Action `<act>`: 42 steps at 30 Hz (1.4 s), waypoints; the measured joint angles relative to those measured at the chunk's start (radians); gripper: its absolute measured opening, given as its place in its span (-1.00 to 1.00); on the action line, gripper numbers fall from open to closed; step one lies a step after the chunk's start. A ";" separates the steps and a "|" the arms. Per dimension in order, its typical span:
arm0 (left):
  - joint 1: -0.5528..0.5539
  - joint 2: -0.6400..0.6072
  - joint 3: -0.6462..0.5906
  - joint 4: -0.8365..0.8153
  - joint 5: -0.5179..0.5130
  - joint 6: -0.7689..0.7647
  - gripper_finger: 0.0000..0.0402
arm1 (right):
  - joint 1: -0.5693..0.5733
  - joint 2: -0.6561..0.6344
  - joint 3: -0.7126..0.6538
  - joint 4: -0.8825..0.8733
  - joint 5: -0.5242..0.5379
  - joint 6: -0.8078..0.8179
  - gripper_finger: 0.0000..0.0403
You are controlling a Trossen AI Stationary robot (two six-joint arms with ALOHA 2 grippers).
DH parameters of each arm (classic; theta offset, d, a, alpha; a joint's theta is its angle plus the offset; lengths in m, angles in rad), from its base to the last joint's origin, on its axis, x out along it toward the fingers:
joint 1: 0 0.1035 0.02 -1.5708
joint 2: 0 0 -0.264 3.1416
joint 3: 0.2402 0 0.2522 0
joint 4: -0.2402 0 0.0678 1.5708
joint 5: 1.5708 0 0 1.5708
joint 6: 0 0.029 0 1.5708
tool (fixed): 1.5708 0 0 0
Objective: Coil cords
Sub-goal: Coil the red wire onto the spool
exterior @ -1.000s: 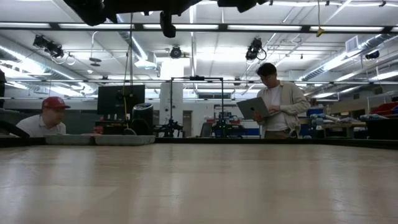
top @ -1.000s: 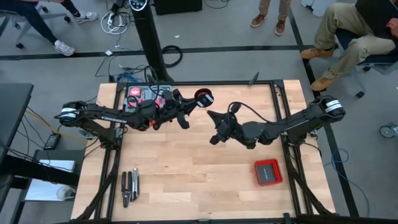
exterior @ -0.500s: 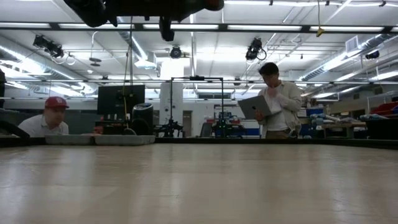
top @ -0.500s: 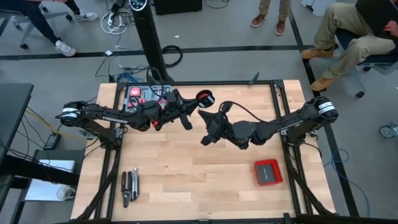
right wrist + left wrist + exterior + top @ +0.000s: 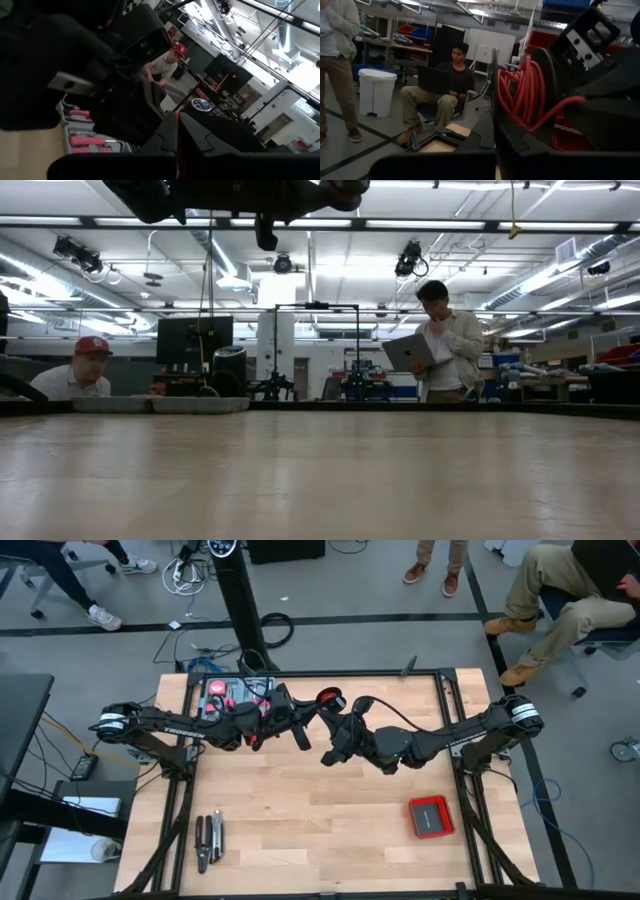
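The cord is a thin red wire wound as a coil (image 5: 522,95) on a small black spool (image 5: 330,698), held in the air over the table's far middle. My left gripper (image 5: 316,707) reaches in from the left and is shut on the spool. My right gripper (image 5: 347,720) comes from the right, just beside the spool, and is shut on a strand of the red wire (image 5: 570,102) that leads off the coil. In the low view only my left arm shows, as a dark shape along the top edge. My left gripper pinches the spool's thin black end plate (image 5: 494,85) between its two fingers, edge-on. The fingers lie about level, coming from the table's left. The spool is lifted clear of the table, the coil to one side of the plate. My right gripper pinches the red wire, which shows only as a red sliver (image 5: 176,122) between its shut fingers. The fingers lie about level, coming from the table's right. The strand runs the short way to the coil; my own gripper hides the rest of it.
A flat red square box (image 5: 431,816) lies near the table's front right. Dark hand tools (image 5: 208,840) lie at the front left. A tray of red and black parts (image 5: 232,692) sits at the far left. People sit and stand around the table.
My right gripper has moved up and toward the table's left and far edge, closing in on the spool while staying shut on the wire. The spool stays where it was in my left gripper.
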 joint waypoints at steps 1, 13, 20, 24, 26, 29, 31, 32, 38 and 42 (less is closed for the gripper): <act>0.000 0.000 0.000 -0.005 0.000 0.005 -1.00 | -0.002 0.000 0.000 0.007 0.000 0.000 -1.00; 0.001 -0.001 0.000 -0.071 0.032 0.104 -1.00 | -0.005 0.000 0.000 0.033 0.070 -0.056 -1.00; 0.001 -0.011 0.000 -0.100 0.039 0.106 -1.00 | 0.006 0.000 0.000 0.040 0.192 -0.148 -0.99; 0.000 -0.016 0.000 -0.115 0.048 0.110 -1.00 | 0.026 0.000 0.000 0.045 0.241 -0.201 -0.87; 0.000 -0.016 0.000 -0.116 0.058 0.110 -1.00 | 0.028 -0.001 0.000 0.055 0.270 -0.204 -0.79; 0.001 -0.016 0.000 -0.118 0.072 0.106 -1.00 | 0.026 -0.001 0.000 0.062 0.314 -0.195 -0.72; 0.000 -0.016 0.000 -0.119 0.072 0.105 -1.00 | 0.025 -0.002 0.000 0.059 0.317 -0.194 -0.74; 0.001 -0.016 0.000 -0.119 0.073 0.105 -1.00 | 0.025 -0.002 0.000 0.058 0.317 -0.196 -0.78; 0.000 -0.016 0.000 -0.112 0.081 0.103 -1.00 | 0.025 -0.008 0.000 0.051 0.337 -0.208 -0.96; 0.000 -0.025 0.000 -0.117 0.097 0.102 -1.00 | 0.027 -0.009 0.000 0.051 0.367 -0.215 -0.98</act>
